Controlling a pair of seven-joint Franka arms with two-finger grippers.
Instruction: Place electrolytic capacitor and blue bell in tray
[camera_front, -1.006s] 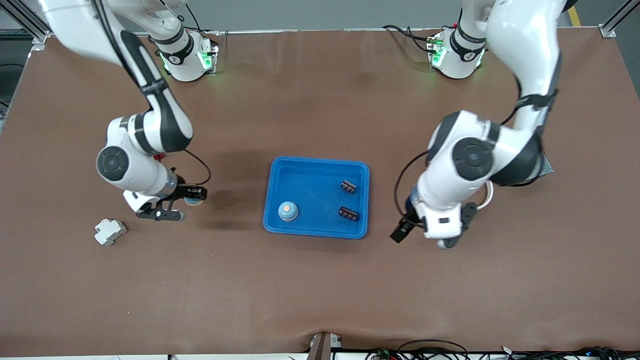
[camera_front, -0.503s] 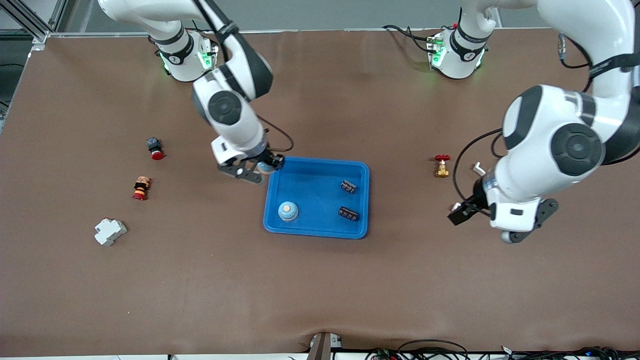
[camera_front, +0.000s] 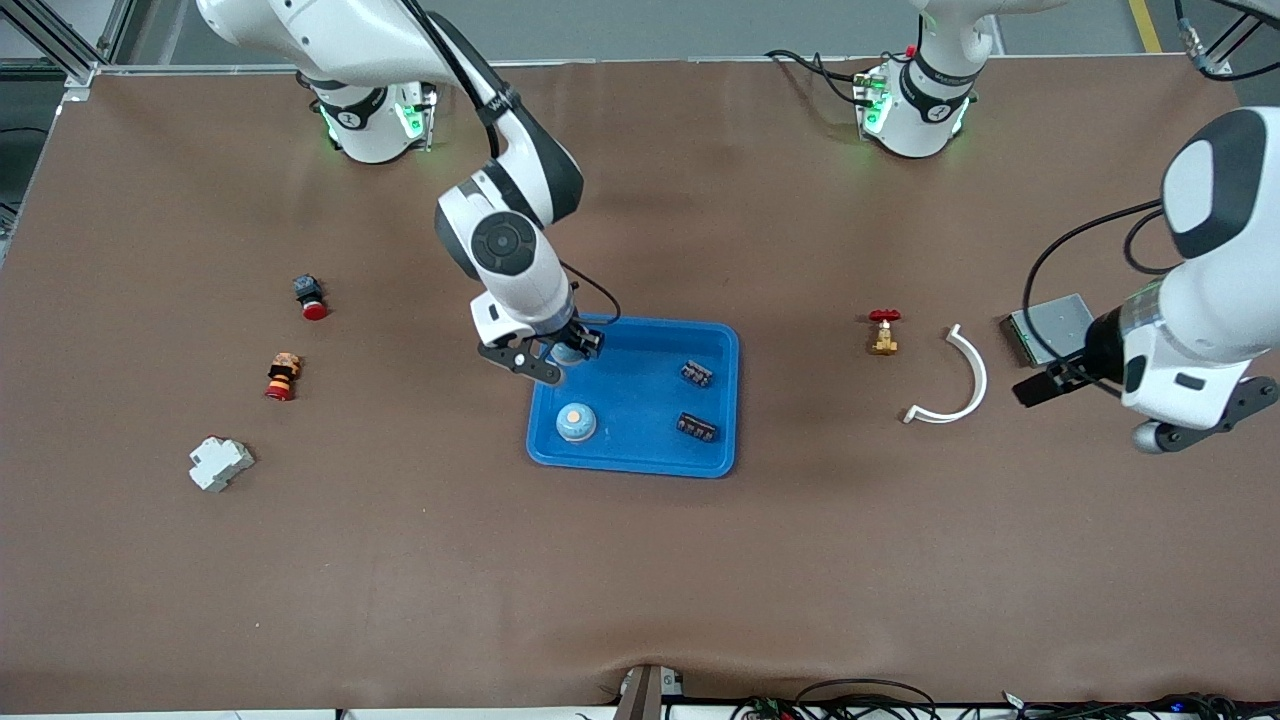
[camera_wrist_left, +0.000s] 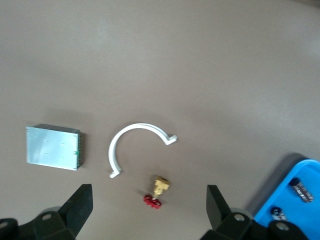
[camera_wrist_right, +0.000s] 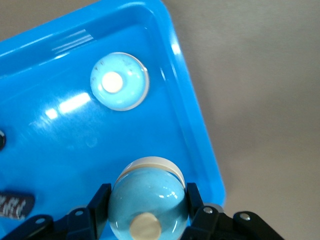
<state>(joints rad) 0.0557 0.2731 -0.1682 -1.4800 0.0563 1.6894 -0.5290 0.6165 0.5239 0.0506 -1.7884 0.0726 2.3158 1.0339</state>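
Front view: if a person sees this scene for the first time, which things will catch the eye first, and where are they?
The bright blue tray in the middle of the table stands out first; a blue bell and two dark capacitors already lie in it. Over the tray's corner toward the right arm's end, the right gripper is shut on a second blue bell. The left gripper hangs open near a grey metal box and a white curved piece.

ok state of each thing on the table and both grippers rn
right gripper: shut on a blue bell, over the tray's corner
left gripper: open, empty, above the grey box
tray: holds a second bell and two black parts
white arc, valve: lying on the table
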